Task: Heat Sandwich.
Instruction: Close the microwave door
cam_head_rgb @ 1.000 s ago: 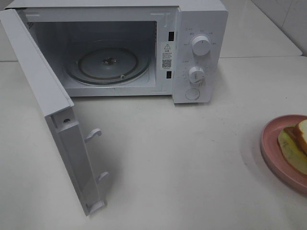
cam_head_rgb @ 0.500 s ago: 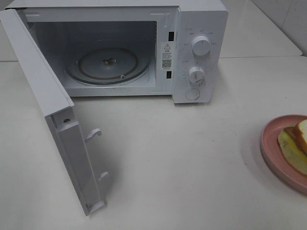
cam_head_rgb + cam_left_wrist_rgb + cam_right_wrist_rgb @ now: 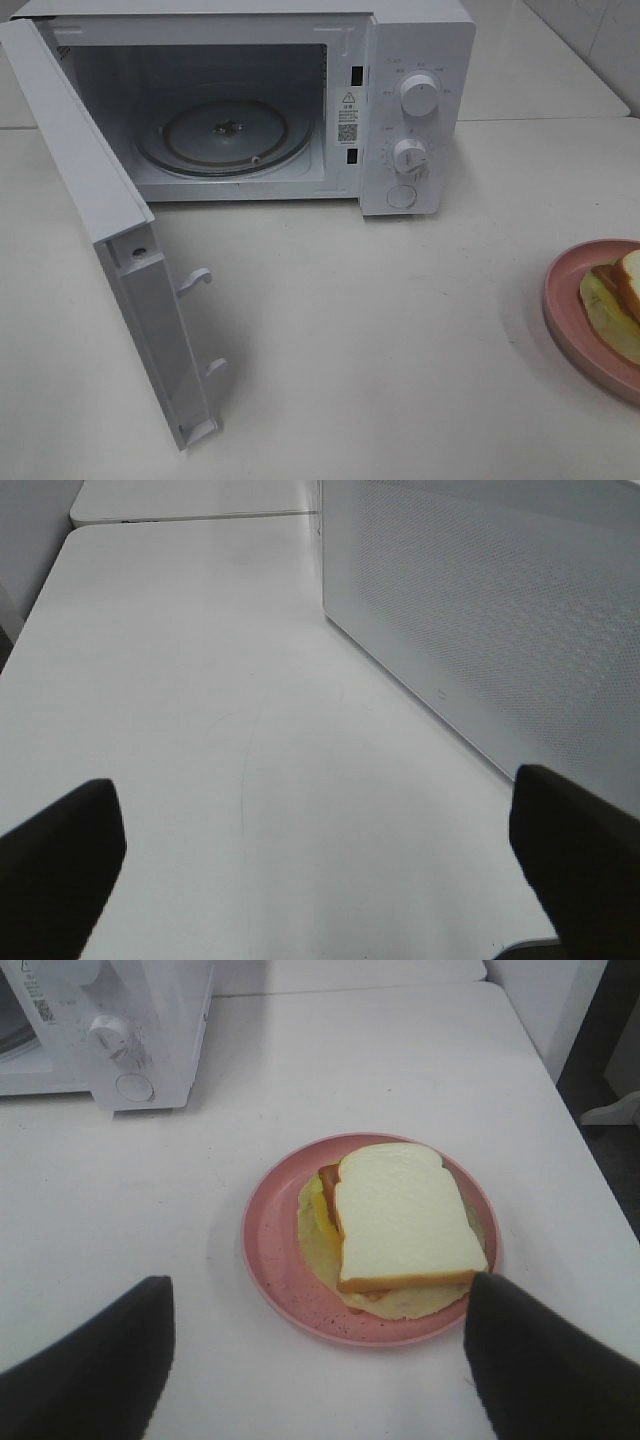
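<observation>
- Two end effectors appear only in their own wrist views; neither shows in the high view.
- Left end effector: its two dark fingers stand wide apart with nothing between them, above bare white desk, beside the perforated outer face of the microwave door.
- Right end effector: fingers spread wide and holding nothing, hovering over the near edge of the pink plate, clear of the food.
- Sandwich: it lies on the pink plate, a white bread slice with tan crust on top, yellow and reddish filling showing at one side, and a pale layer spreading out beneath.
- In the high view the sandwich and its plate sit at the right edge of the desk, partly cut off by the frame, well apart from the microwave.
- Microwave: white, at the back of the desk, its door swung fully open to the left.
- Inside, the glass turntable is bare.
- Two round knobs and a round button sit on its right-hand panel.
</observation>
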`<act>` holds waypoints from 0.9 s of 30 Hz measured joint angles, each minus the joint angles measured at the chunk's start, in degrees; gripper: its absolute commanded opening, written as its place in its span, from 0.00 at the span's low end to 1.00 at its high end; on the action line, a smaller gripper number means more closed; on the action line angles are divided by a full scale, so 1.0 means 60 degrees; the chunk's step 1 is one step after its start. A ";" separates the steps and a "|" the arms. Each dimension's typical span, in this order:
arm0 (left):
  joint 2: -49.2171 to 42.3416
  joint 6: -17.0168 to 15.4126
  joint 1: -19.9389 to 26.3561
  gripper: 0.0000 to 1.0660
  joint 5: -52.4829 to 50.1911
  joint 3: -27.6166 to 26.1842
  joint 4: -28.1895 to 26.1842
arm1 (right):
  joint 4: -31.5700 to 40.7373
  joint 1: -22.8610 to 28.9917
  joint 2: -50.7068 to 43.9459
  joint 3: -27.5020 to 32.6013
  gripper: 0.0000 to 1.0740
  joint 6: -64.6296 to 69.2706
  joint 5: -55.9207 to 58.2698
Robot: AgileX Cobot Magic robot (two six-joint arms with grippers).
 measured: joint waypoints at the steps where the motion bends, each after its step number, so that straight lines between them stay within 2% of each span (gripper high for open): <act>1: 0.0000 0.0000 0.0000 0.95 0.0000 0.0000 0.0000 | 0.0000 -0.0105 -0.0181 0.0258 0.71 0.0000 -0.0057; 6: 0.0000 0.0000 0.0000 0.95 0.0000 0.0000 0.0000 | 0.0000 -0.0172 -0.0201 0.0583 0.71 -0.0019 -0.0143; 27: 0.0000 0.0000 0.0000 0.95 0.0000 0.0000 0.0000 | 0.0000 -0.0172 -0.0201 0.0583 0.71 -0.0029 -0.0172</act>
